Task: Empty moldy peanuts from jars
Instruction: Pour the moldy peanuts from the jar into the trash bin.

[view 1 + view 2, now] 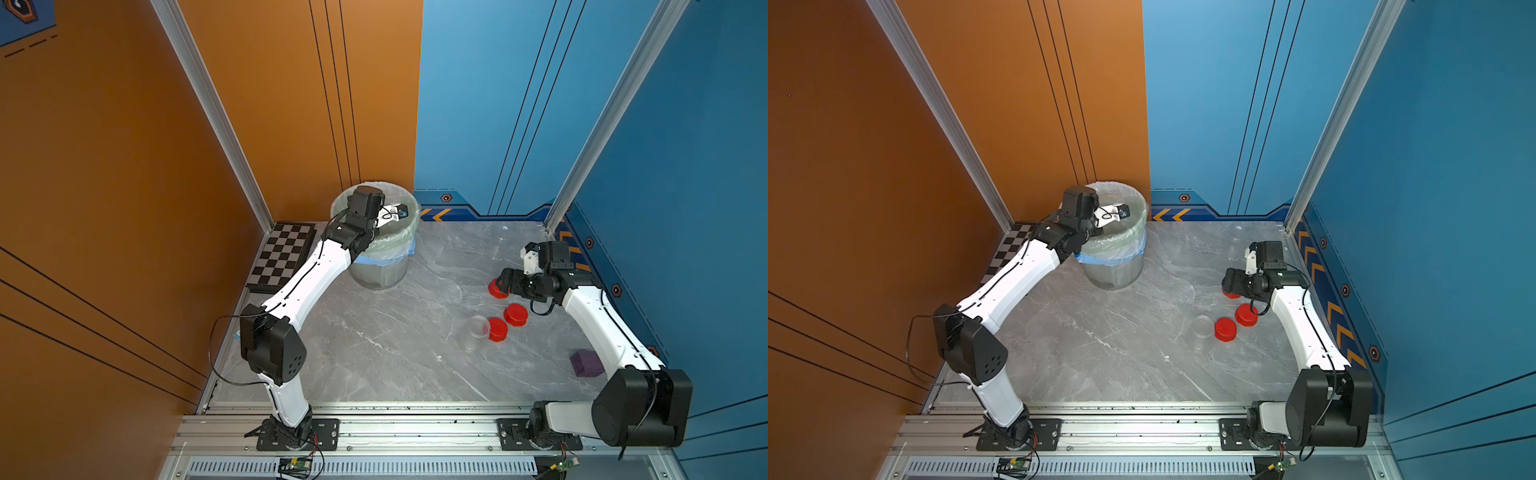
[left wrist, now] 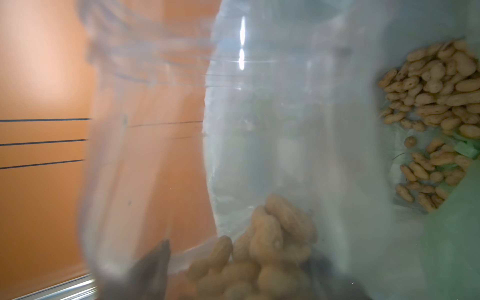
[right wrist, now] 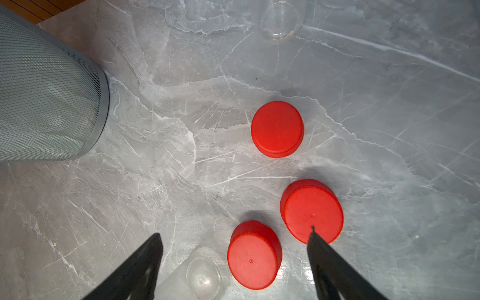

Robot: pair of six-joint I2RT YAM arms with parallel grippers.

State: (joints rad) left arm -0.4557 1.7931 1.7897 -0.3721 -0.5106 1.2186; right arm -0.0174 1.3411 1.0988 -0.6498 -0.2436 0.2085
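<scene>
My left gripper (image 1: 397,214) reaches over the bag-lined bin (image 1: 409,237), shut on a clear jar (image 2: 155,130) that is tipped. Some moldy peanuts (image 2: 272,233) still lie inside that jar near the fingers. More peanuts (image 2: 436,98) lie heaped in the bag. At the right of the table my right gripper (image 3: 233,232) hangs open and holds nothing, above three red lids (image 3: 277,128) (image 3: 313,210) (image 3: 254,259). An empty lidless jar (image 3: 204,276) stands next to the lids, seen in a top view too (image 1: 479,326). Another empty jar (image 3: 281,19) stands further off.
A checkerboard (image 1: 282,257) lies at the table's far left edge beside the bin. A purple block (image 1: 586,362) sits near the right wall, by the right arm. Orange and blue walls close in the grey marble table (image 1: 395,340).
</scene>
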